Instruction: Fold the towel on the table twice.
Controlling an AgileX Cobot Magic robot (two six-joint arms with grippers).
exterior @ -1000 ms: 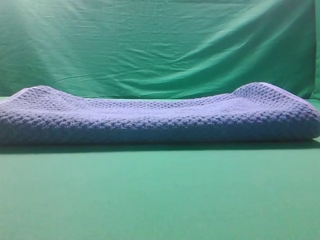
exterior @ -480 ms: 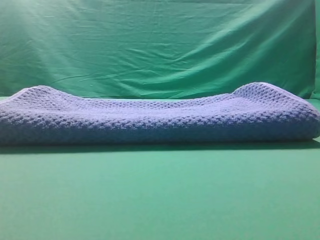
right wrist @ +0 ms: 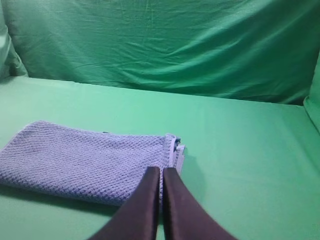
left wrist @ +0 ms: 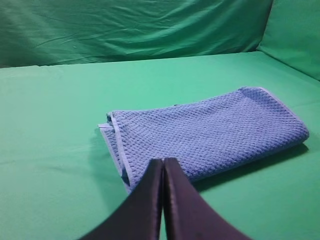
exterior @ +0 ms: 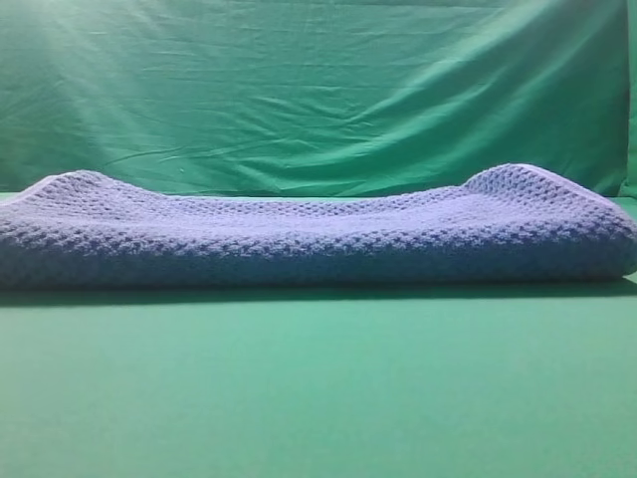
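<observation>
Nothing new here since a second ago: same towel [exterior: 318,234], same spot, same shape, no arm in the high view then or now. Means no fold going on right now.

Lies long and flat across the green counter [exterior: 318,398], as a thick band with a round puffy front edge and both back corners bumped up a little. Looks doubled over already, one layer on top of another, with the pale hem and a small tag bunched at one short end [left wrist: 111,125]. Hard to count the layers from these views, so maybe one fold done, maybe two.

Left pincer [left wrist: 163,161] pressed tight together, nothing between its two dark fingers, tip over the towel's near edge by the hemmed end in its own camera. Touching the cloth or hanging just above it: cannot tell. Right pincer [right wrist: 161,170] squeezed tight too, nothing in it, tip near the other short end where the hems stack up [right wrist: 174,150].

Probably a pause between steps. If only one fold is in, next comes bringing one short end over to the other. Thick, soft cloth, so likely to puff up and slide if let go too soon.
</observation>
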